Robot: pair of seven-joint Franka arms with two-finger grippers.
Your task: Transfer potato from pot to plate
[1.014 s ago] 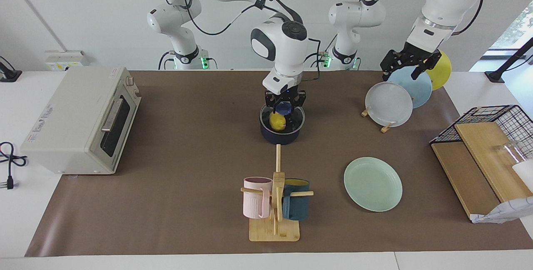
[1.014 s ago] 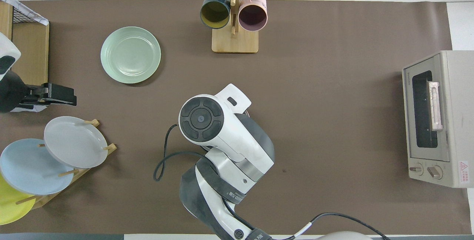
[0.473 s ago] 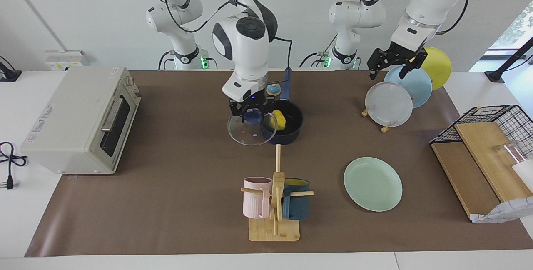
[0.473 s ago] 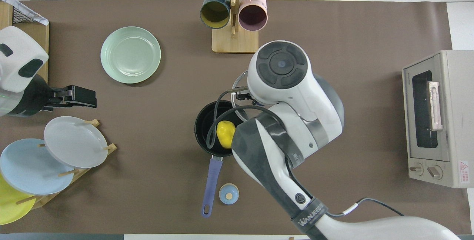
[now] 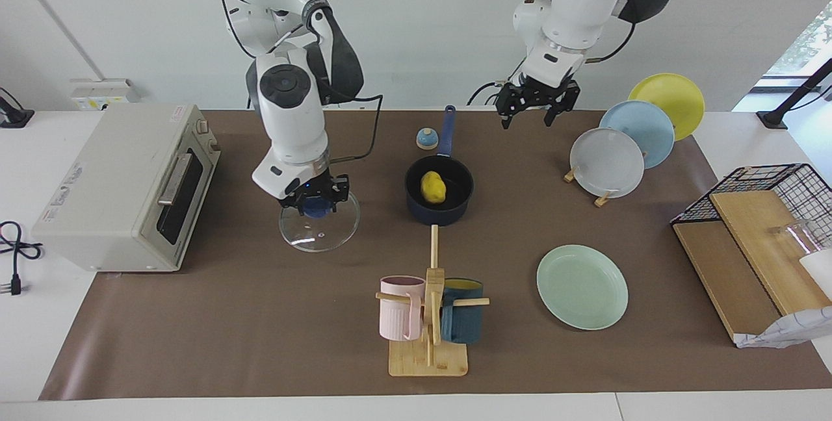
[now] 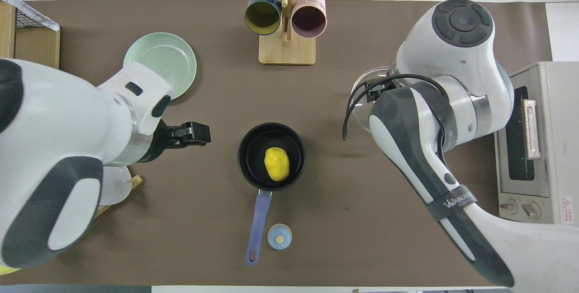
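The yellow potato (image 5: pixel 433 188) lies in the uncovered dark navy pot (image 5: pixel 439 208) at the table's middle, also in the overhead view (image 6: pixel 276 163). The pot's blue handle (image 6: pixel 258 220) points toward the robots. The mint-green plate (image 5: pixel 582 286) lies farther from the robots, toward the left arm's end; the left arm partly covers it in the overhead view (image 6: pixel 174 51). My right gripper (image 5: pixel 316 205) is shut on the blue knob of a glass lid (image 5: pixel 318 229), low over the table between the pot and the oven. My left gripper (image 5: pixel 530 112) is open and empty in the air beside the pot (image 6: pixel 201 132).
A toaster oven (image 5: pixel 123 187) stands at the right arm's end. A mug tree (image 5: pixel 429 317) with a pink and a dark blue mug stands farther out than the pot. A plate rack (image 5: pixel 608 161), a wire basket (image 5: pixel 767 213) and a small blue knobbed cap (image 5: pixel 426 139) are also here.
My right gripper lifted the glass lid off the pot and carried it toward the oven, baring the potato. My left gripper moved from over the plate rack toward the pot.
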